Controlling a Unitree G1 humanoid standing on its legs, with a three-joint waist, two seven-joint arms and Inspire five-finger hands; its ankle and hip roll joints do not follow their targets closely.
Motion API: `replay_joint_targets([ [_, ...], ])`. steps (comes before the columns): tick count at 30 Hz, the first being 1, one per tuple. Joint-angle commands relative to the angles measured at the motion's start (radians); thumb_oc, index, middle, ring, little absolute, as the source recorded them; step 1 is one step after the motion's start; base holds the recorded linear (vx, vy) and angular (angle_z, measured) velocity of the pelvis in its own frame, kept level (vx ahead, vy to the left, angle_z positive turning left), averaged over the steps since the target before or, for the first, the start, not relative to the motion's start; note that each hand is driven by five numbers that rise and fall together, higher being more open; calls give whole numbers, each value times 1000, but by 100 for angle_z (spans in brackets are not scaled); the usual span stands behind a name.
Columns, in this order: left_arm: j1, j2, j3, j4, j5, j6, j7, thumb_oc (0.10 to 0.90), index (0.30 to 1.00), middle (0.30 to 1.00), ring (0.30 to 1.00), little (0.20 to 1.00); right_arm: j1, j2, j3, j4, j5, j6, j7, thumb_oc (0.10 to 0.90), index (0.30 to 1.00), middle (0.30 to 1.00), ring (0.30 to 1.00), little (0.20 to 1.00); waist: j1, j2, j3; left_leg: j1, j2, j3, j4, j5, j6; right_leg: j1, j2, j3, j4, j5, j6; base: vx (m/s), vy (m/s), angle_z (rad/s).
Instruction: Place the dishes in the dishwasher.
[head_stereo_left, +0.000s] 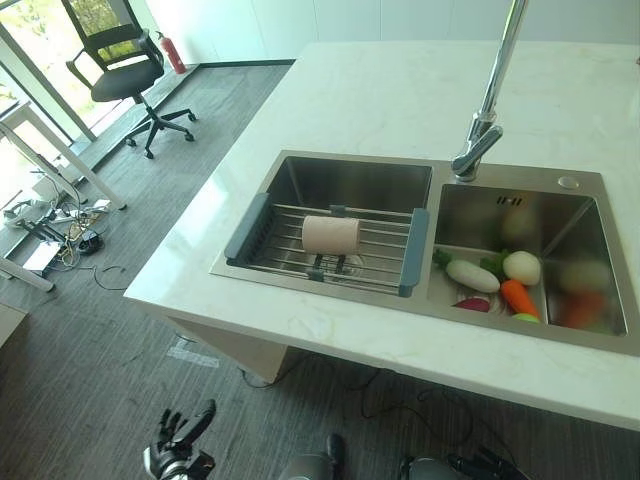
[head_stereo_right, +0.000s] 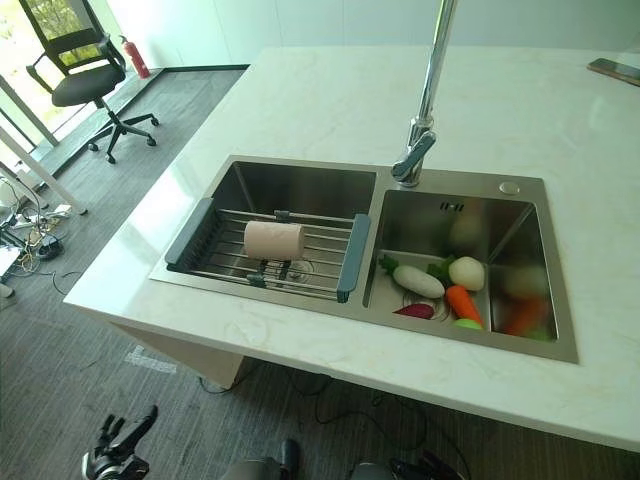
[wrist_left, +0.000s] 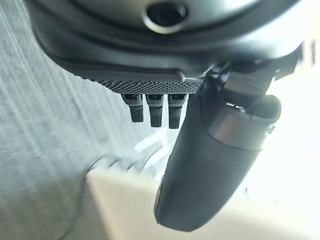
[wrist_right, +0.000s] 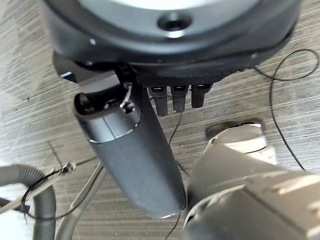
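Left eye view: pink cup (head_stereo_left: 331, 234) lies sideways on sink rack (head_stereo_left: 412, 252), both hands empty, fingers straight, left hand (head_stereo_left: 178, 442) low by floor, right hand (wrist_right: 145, 150) hanging too, not reaching yet.

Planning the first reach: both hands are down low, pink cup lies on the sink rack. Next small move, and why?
Probably raise the left hand toward the pink cup. The cup lies on its side on the rack across the left basin, nothing touching it. That hand hangs open below the counter edge, on the cup's side. The right hand hangs open over the floor.
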Motion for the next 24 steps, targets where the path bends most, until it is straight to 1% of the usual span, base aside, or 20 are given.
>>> replay_joint_targets([
  [1,7,144,109,-120,-18,-213,156,800,900,900,900,900,-14,-45,-41,3,45,-18,-3,800,900,900,900,900,20,-12,7,-14,-4,-8,116,-195,13,71,-26,-38,-104,-16,67,0,0,0],
  [2,16,183,157,-143,10,-262,215,800,900,900,900,900,-12,-47,-45,6,59,-9,-5,800,900,900,900,900,24,-9,4,-14,-2,-8,116,-194,13,70,-28,-41,-104,-16,67,0,0,0],
  [3,27,235,213,-162,68,-296,269,800,900,900,900,900,-7,-48,-49,7,52,-2,-6,800,900,900,900,900,28,-6,4,-8,1,-8,116,-199,12,76,-30,-41,-104,-21,68,0,0,0],
  [4,30,260,237,-177,88,-287,289,800,900,900,900,900,-6,-47,-48,7,49,-3,-7,800,900,900,900,900,28,-5,1,-13,2,-8,116,-194,13,72,-30,-43,-104,-17,68,0,0,0],
  [5,40,329,286,-199,175,-322,353,800,900,900,900,900,2,-42,-43,9,45,-6,-16,800,900,900,900,900,31,-2,2,-4,4,-6,116,-199,13,80,-31,-42,-104,-22,69,0,0,0],
  [6,44,401,335,-219,222,-343,368,800,900,900,900,900,5,-39,-38,13,52,-8,-25,800,900,900,900,900,32,2,-3,-9,6,-6,116,-195,14,76,-31,-42,-104,-19,69,0,0,0],
  [7,46,498,389,-241,265,-358,357,800,900,900,900,900,12,-40,-30,13,62,-3,-31,800,900,900,900,900,32,5,-5,-4,9,-4,116,-200,13,81,-30,-38,-104,-24,70,0,0,0],
  [9,33,634,442,-289,321,-390,279,800,900,900,900,900,19,-43,-19,9,71,6,-39,800,900,900,900,900,29,13,-12,-6,14,1,116,-200,9,79,-28,-34,-104,-22,71,0,0,0],
  [10,33,634,442,-289,321,-390,279,800,900,900,900,900,19,-43,-19,9,71,6,-39,800,900,900,900,900,29,13,-12,-6,14,1,116,-200,9,79,-28,-34,-104,-22,71,11,-19,3],
  [11,8,743,445,-367,293,-412,118,800,900,900,900,900,20,-43,-7,11,77,11,-39,800,900,900,900,900,27,15,-19,-7,17,7,116,-200,5,78,-26,-31,-104,-21,71,0,0,0],
  [12,-24,804,427,-442,249,-383,4,800,900,900,900,900,19,-42,1,13,86,13,-35,800,900,900,900,900,25,17,-24,-7,18,10,116,-201,4,77,-24,-29,-104,-21,72,23,-39,9],
  [13,-45,836,409,-492,230,-366,-62,800,900,900,900,900,18,-41,4,16,90,14,-28,800,900,900,900,900,24,18,-27,-7,19,12,116,-202,2,77,-24,-28,-104,-21,72,21,-35,4],
  [14,-78,875,378,-567,222,-305,-95,800,900,900,900,900,15,-41,9,20,92,13,-18,800,900,900,900,900,20,18,-30,-8,20,15,116,-203,1,76,-23,-26,-104,-21,74,34,-47,1],
  [15,-169,939,305,-699,196,-181,-163,800,900,900,900,900,7,-40,21,21,85,13,-4,800,900,900,900,900,11,17,-36,-6,23,22,116,-204,-2,75,-21,-20,-104,-19,79,34,-41,-10],
  [16,-194,950,284,-720,195,-152,-182,800,900,900,900,900,6,-40,23,20,83,13,-1,800,900,900,900,900,10,17,-37,-6,24,24,116,-204,-2,74,-20,-18,-104,-19,80,38,-42,-7],
  [18,-274,984,204,-777,209,-74,-246,800,900,900,900,900,3,-44,31,13,78,20,7,800,900,900,900,900,1,16,-40,-5,27,29,116,-202,-4,72,-20,-12,-104,-13,87,35,-38,-36],
  [19,-341,1009,131,-817,266,-13,-286,800,900,900,900,900,2,-47,33,6,79,31,13,800,900,900,900,900,-9,15,-41,-6,30,35,116,-202,-6,69,-20,-8,-104,-9,93,46,-52,-52],
  [21,-441,1031,8,-857,359,70,-343,800,900,900,900,900,5,-55,32,-1,93,53,15,800,900,900,900,900,-25,13,-44,-14,36,45,116,-195,-8,56,-20,-4,-104,3,99,41,-50,-30],
  [23,-502,1052,-77,-866,524,113,-334,800,900,900,900,900,12,-59,33,-5,100,66,12,800,900,900,900,900,-38,11,-42,-11,37,52,116,-198,-9,55,-19,6,-104,4,104,31,-26,-23],
  [24,-528,1065,-119,-850,577,117,-331,800,900,900,900,900,16,-60,34,-7,102,70,9,800,900,900,900,900,-46,11,-43,-17,38,54,116,-193,-9,46,-17,11,-104,11,104,16,-21,-21],
])
